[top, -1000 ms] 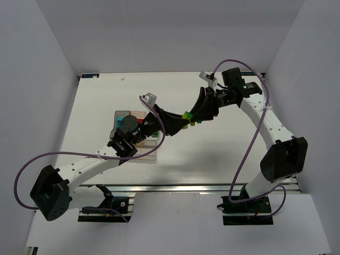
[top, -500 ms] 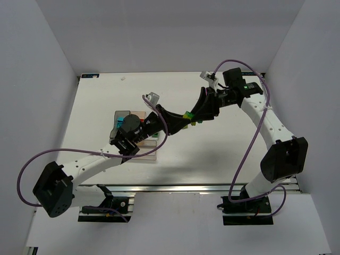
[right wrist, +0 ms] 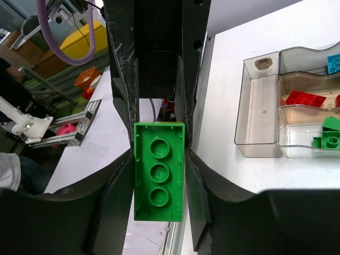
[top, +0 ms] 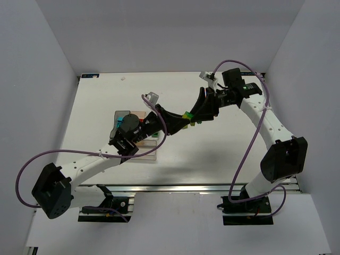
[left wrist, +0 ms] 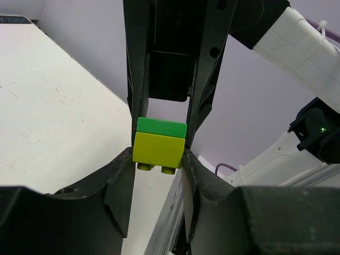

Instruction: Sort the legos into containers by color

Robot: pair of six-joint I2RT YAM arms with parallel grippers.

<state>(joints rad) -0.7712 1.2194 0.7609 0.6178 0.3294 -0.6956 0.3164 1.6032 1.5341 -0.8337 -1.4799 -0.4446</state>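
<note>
While it was held up in the air above the table [top: 101,101], a green brick [right wrist: 159,178] was gripped by the right gripper [right wrist: 159,162], whose fingers were pressed against its two long sides. A lime-yellow brick [left wrist: 158,150] was stuck onto the green brick. It was squeezed between the fingers of the left gripper [left wrist: 157,162], which was closed in on it from both sides. The joined pair was kept off to one side of the containers [right wrist: 259,119]. In those, a red brick [right wrist: 300,98], a second green brick [right wrist: 330,133] and a cyan brick [right wrist: 334,62] were seen.
</note>
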